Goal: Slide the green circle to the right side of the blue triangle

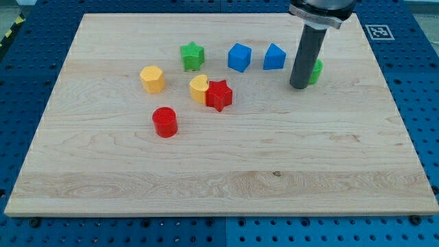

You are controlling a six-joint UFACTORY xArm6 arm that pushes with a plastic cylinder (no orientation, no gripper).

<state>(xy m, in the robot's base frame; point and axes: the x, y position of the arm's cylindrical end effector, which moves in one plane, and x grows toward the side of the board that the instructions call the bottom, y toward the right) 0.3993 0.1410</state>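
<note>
The green circle [316, 71] sits near the view's top right, mostly hidden behind my rod. My tip [300, 86] rests on the board right against the circle's left side. The blue triangle [274, 57] lies just to the left of and a little above the tip, with a small gap between it and the rod. The green circle is to the right of the blue triangle and slightly lower.
A blue cube [239, 57] and a green star [193, 55] lie left of the triangle. A yellow hexagon [153, 79], a yellow heart [199, 88] touching a red star [219, 95], and a red cylinder [164, 122] sit on the wooden board [226, 178].
</note>
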